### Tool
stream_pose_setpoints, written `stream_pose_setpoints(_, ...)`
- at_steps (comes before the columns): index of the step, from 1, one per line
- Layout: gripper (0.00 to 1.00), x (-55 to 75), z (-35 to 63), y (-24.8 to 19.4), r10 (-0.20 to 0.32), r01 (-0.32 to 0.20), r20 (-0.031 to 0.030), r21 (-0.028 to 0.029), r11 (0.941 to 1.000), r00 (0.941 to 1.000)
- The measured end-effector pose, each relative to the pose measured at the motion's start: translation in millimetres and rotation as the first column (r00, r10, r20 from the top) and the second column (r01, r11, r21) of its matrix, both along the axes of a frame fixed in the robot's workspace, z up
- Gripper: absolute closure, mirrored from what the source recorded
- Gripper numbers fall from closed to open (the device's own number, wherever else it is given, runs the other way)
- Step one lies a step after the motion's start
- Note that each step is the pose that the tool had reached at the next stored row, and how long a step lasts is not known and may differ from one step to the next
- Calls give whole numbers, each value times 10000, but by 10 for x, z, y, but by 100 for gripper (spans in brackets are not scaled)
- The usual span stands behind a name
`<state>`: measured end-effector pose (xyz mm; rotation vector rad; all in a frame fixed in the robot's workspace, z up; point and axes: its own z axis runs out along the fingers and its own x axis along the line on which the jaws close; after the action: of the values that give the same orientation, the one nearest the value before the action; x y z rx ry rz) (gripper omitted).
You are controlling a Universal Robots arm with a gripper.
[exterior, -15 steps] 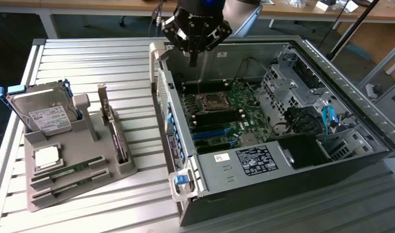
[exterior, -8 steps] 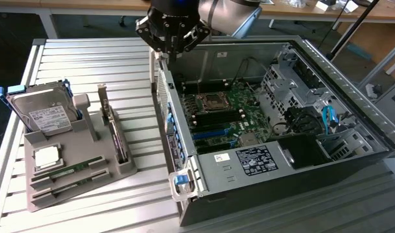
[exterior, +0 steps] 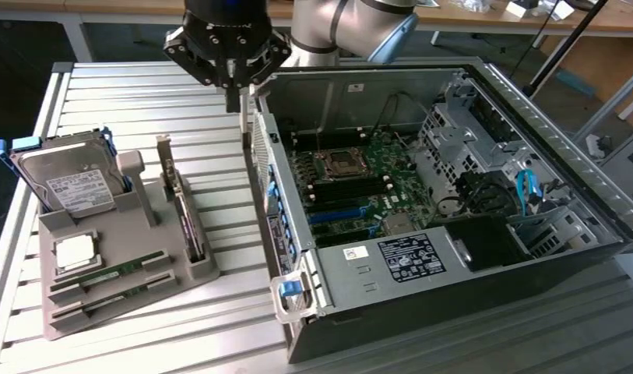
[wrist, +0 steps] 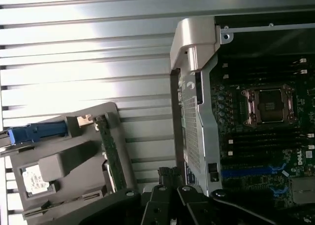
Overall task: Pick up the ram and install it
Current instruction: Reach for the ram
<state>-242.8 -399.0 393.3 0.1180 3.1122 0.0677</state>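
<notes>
1. Cut off: the top edge of the exterior view crops the grey robot arm (exterior: 347,23).
2. I read the black gripper (exterior: 235,101) as closed, fingers pressed together. It hangs over the ribbed metal table (exterior: 139,86), just beside the wall of the open black computer case (exterior: 342,300).
3. The ram (exterior: 107,275), a long green circuit stick, lies in a front slot of the grey plastic tray (exterior: 186,273). A second stick lies just beside it. Both sit half sunk, so I cannot make out their chips.
4. Writing: I cannot read the white labels on the silver hard drive (exterior: 72,183) and the silver power supply (exterior: 420,261). The green motherboard (wrist: 256,146) carries "DELL".
</notes>
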Motion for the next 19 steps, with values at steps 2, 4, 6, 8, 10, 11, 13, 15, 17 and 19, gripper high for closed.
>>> stream_pose_setpoints(2, 90, -132, 0, 0, 1, -1, 0, -1, 10000, 10000)
stream_pose_setpoints(4, 90, -256, 0, 0, -1, 1, 1, -1, 10000, 10000)
stream_pose_setpoints(6, 90, -366, 0, 0, 1, -1, 2, -1, 10000, 10000)
stream_pose_setpoints(8, 90, -459, 0, 0, 0, 0, 2, -1, 10000, 10000)
stream_pose_setpoints(10, 90, -548, 0, -1, -1, 1, 4, 0, 10000, 10000)
stream_pose_setpoints(11, 90, -588, 0, -1, 0, 0, 2, -1, 10000, 10000)
stream_pose_setpoints(13, 90, -683, 0, -1, 1, -1, 2, -1, 10000, 10000)
stream_pose_setpoints(15, 90, -762, 0, -1, -1, 1, 4, 0, 10000, 10000)
stream_pose_setpoints(17, 90, -846, 1, -1, 1, -1, 2, -1, 10000, 10000)
stream_pose_setpoints(19, 90, -940, -1, -1, 1, -1, 4, 0, 10000, 10000)
